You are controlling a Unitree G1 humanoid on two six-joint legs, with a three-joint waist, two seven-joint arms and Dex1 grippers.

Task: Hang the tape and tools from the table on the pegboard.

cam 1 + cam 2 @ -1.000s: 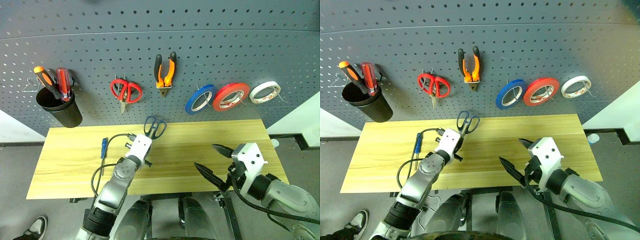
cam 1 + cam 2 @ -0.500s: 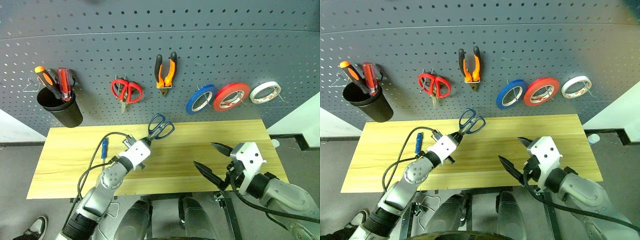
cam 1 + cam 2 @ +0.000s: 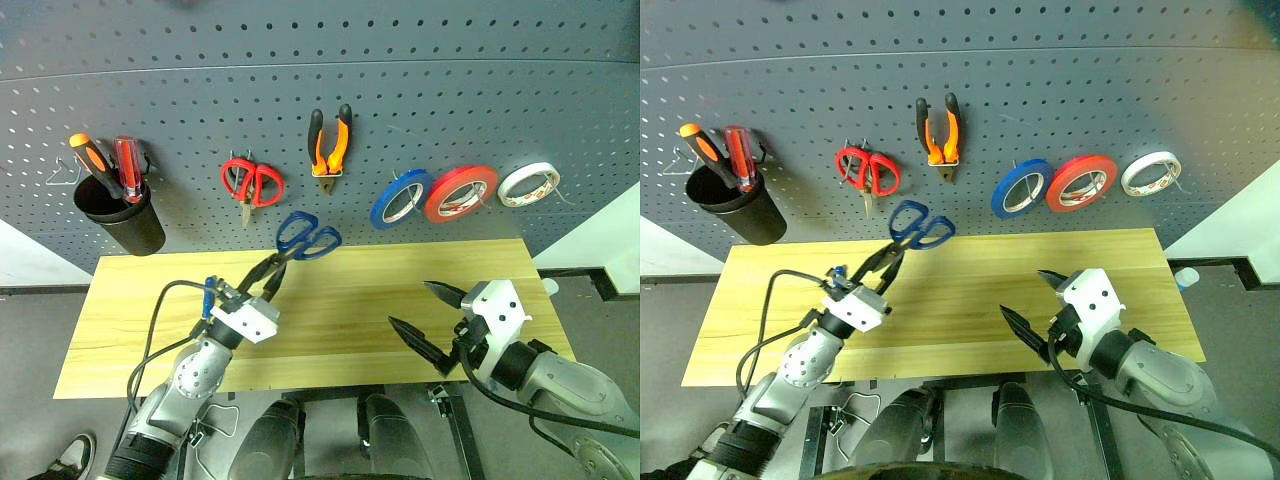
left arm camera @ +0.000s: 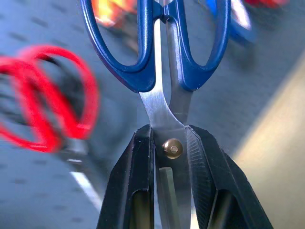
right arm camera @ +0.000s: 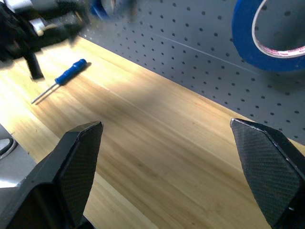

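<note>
The steel scissors with dark blue handles (image 3: 300, 242) are pinched by the blades in the left end effector (image 3: 262, 283), loops presented to the dark grey perforated pegboard (image 3: 420, 90) for hooking; the right end effector (image 3: 428, 318) is held spread.

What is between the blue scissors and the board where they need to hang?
Nothing visible. The left hand holds the blue scissors up just below the red scissors, with open pegboard behind them.
</note>
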